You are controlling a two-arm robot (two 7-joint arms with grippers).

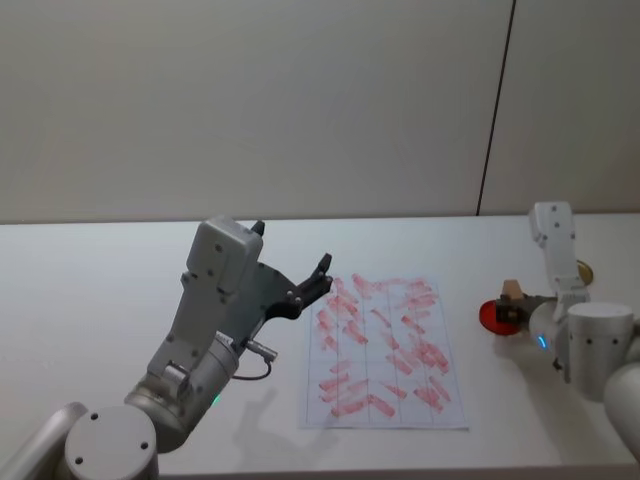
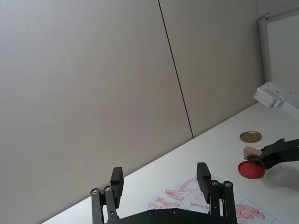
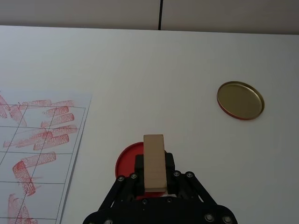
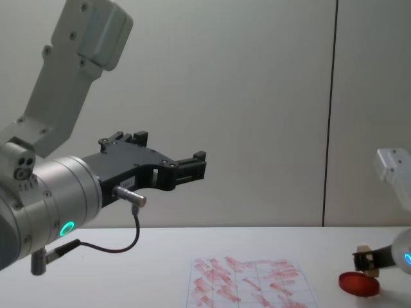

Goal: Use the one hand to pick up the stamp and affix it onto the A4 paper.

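While gripped in right claw (image 3: 154, 182), stamp (image 3: 154, 162)

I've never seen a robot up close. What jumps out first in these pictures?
The white A4 paper at the table's middle, covered in red-pink stamp marks. To its right, the right gripper holds a small wooden stamp over the round red ink pad, with a gold-brown lid lying farther back. The left gripper hangs open in the air above the paper's left edge.
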